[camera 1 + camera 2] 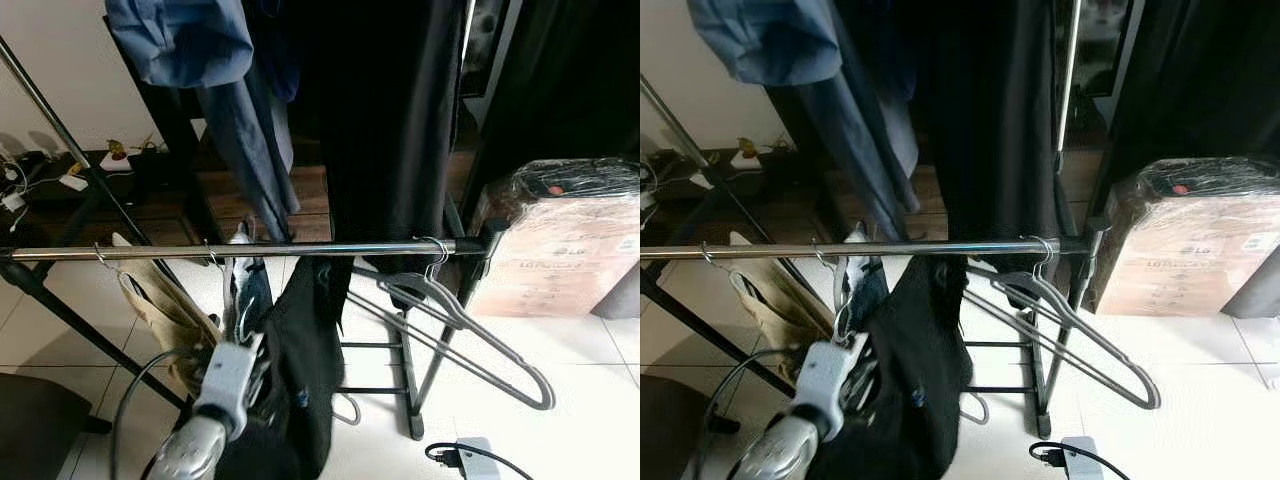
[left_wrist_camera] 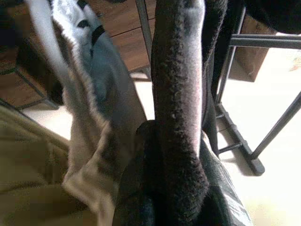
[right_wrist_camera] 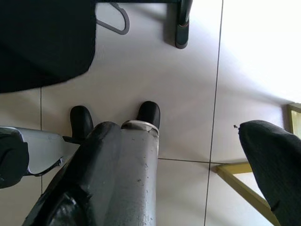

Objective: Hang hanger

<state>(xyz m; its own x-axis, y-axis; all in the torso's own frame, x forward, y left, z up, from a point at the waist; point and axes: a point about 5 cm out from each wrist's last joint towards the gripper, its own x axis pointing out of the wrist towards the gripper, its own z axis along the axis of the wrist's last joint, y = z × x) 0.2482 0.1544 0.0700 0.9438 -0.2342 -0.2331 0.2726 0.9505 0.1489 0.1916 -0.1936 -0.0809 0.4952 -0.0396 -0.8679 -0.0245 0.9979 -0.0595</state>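
**Crowded rail, hanger at the far right end**

A chrome rail (image 1: 250,250) is seen running across the rack, and the grey hanger (image 1: 470,335) is hooked on at its right end, just beside the black upright post (image 1: 470,290), tilted and dangling low. Left of it a black garment (image 1: 305,360) is hanging below the rail, then a grey-and-black item (image 1: 243,290) and a beige piece (image 1: 165,310) — all packed close. The left arm (image 1: 215,400) is raised into this cluster; in the left wrist view fuzzy black cloth (image 2: 181,122) is between the gripper's two fingers, and whether anything is held cannot be told. The right gripper (image 3: 115,120) is pointed at the white floor tiles, its two fingertips set apart, nothing between them. A wrapped carton (image 1: 560,240) stands right of the rack — "LG" is printed on it. A power strip (image 1: 475,460) lies on the floor.
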